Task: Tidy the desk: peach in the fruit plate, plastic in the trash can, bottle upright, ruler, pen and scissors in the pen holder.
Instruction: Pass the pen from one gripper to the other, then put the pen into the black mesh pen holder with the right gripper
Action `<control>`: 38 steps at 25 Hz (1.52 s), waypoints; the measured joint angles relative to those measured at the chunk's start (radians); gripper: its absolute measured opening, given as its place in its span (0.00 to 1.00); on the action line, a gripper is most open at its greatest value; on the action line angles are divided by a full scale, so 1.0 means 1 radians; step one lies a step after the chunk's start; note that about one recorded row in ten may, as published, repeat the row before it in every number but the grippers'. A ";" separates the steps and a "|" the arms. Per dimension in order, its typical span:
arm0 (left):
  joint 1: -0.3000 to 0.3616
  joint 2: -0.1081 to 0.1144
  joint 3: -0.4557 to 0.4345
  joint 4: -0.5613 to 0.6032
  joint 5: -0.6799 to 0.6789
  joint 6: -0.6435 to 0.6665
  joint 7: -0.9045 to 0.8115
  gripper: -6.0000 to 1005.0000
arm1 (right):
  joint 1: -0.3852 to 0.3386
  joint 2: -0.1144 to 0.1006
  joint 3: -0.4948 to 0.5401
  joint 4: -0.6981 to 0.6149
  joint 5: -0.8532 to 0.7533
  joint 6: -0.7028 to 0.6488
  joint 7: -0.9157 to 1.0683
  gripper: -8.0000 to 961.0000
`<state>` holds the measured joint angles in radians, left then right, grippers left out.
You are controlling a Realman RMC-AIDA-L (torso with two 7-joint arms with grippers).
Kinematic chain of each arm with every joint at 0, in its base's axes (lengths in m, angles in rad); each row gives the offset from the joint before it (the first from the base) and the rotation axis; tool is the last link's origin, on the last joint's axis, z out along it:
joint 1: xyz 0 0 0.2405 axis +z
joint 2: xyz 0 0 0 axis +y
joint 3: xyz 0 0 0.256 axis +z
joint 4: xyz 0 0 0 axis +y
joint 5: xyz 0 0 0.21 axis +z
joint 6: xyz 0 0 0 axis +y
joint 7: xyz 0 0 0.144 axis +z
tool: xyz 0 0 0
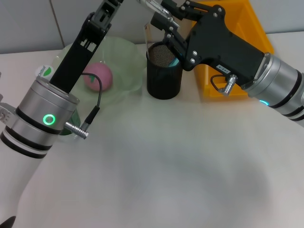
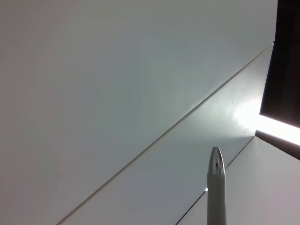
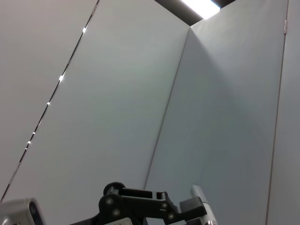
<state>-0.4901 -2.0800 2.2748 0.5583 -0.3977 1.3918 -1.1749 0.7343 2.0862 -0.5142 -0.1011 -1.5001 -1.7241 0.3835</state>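
A white surface [image 1: 180, 156] under a pale panelled wall: I have both arms raised over the far end of it, where the pen holder [image 1: 164, 71], a black mesh cup, stands. My right pincer [image 1: 167, 29] hovers well above the holder's mouth, with something teal showing just inside the rim beneath it; I cannot tell whether its fingers are spread or pinching. Behind that arm sits the yellow trash can [image 1: 237, 52]. My left pincer [image 1: 156, 5] is high at the frame's top edge, above and slightly outboard of the right one, and it seems to hold a slim clear-and-silver thing that I take for the pen [image 2: 216, 187]; the left wrist view shows its pale barrel and chrome tip pointing up at the wall. I judge the grip pressed onto it, though the fingers themselves are barely in view. Below the left forearm, the peach [image 1: 99, 76] already lies in the translucent green fruit plate [image 1: 128, 57], with a green-labelled bottle [image 1: 45, 72] just visible behind the arm.

By my reading the pen is light, stiff and smooth-sided, apt to slip or pivot in a narrow pinch. It is best held mid-barrel, kept near vertical, and let go only once its lower end is inside the mesh rim, which is rigid and will deflect a tilted tip.
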 joint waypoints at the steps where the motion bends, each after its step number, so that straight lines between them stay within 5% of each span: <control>1: 0.000 0.000 0.000 0.000 0.000 0.000 0.000 0.14 | 0.000 0.000 0.000 0.000 0.000 0.000 0.000 0.25; 25: 0.006 0.000 0.001 -0.002 0.003 0.007 0.000 0.14 | -0.003 0.000 0.004 0.035 0.000 -0.013 -0.052 0.14; 38: 0.012 0.000 0.000 -0.001 0.007 0.024 0.006 0.34 | -0.010 0.000 0.005 0.037 0.031 -0.022 -0.053 0.14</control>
<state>-0.4783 -2.0800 2.2748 0.5569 -0.3910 1.4160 -1.1686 0.7241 2.0861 -0.5091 -0.0644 -1.4696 -1.7464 0.3303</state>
